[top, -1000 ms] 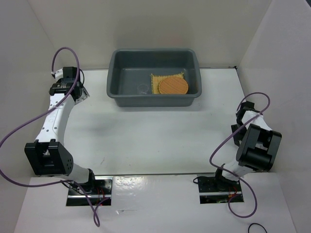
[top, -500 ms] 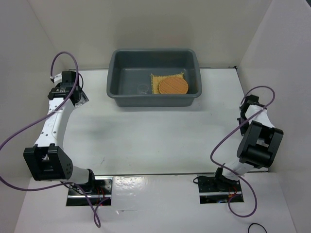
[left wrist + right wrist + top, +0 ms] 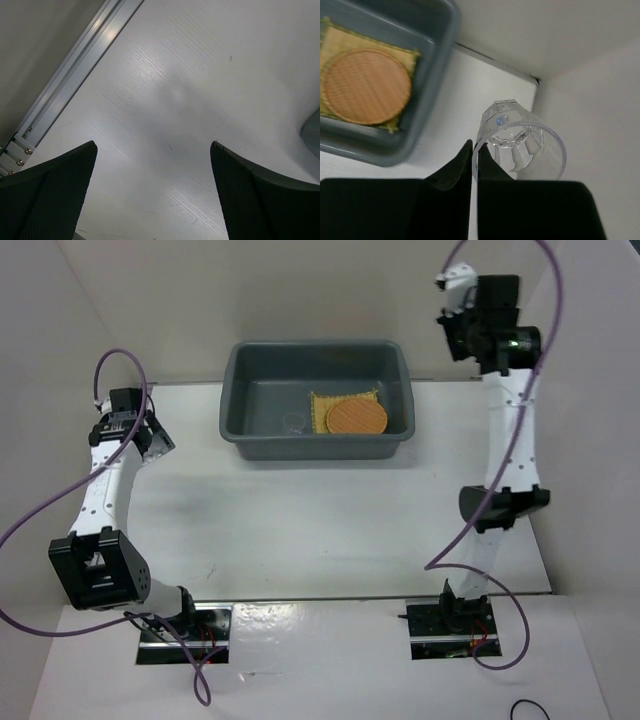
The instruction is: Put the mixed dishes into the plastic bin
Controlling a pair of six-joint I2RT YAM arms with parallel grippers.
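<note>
The plastic bin stands at the back of the table. In it lies a square yellow mat with an orange-brown disc on top; a small clear item sits beside them. My right gripper is shut on the rim of a clear plastic cup, to the right of the bin and its disc. From above, the right gripper hangs high at the back right. My left gripper is open over bare table, left of the bin.
White walls enclose the table on the left, back and right. A metal rail runs along the wall foot near the left gripper. The bin's corner shows at the right edge of the left wrist view.
The right arm has swung from a folded pose low at the table's right to stretched up at the back right. The left gripper barely moved.
</note>
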